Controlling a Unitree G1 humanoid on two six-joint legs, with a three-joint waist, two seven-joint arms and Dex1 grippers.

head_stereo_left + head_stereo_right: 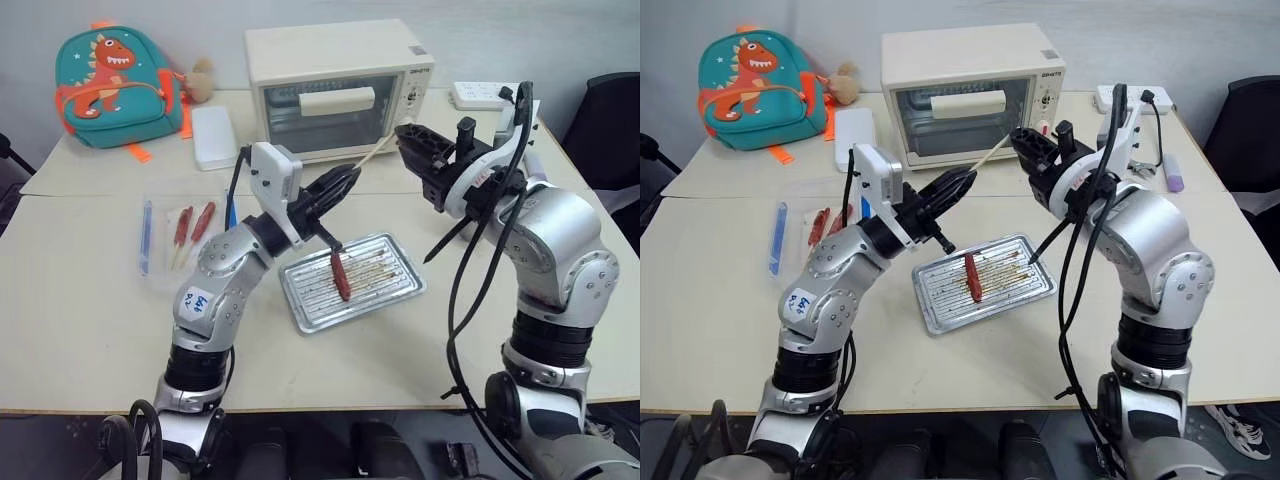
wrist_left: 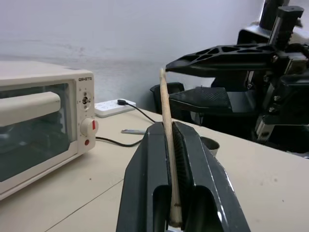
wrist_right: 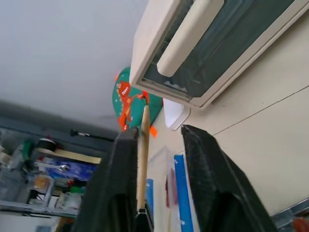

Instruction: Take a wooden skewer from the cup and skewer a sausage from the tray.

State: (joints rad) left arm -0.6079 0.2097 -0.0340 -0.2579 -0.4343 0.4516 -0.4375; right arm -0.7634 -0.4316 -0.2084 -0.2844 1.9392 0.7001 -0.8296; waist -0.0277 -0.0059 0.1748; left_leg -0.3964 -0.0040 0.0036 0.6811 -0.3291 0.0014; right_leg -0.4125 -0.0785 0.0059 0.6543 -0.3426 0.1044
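Above the tray (image 1: 400,287), left fingers (image 2: 145,183) clamp the wooden skewer (image 2: 166,140).

Some legible text on the oven here.

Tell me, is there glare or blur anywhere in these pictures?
Left eye view: even light, a soft sheen on the tray, the oven door reflecting dully. Left wrist view: the wooden skewer is sharp, the wall behind it soft. Right wrist view: the scene is tilted, the shelves behind hazy.
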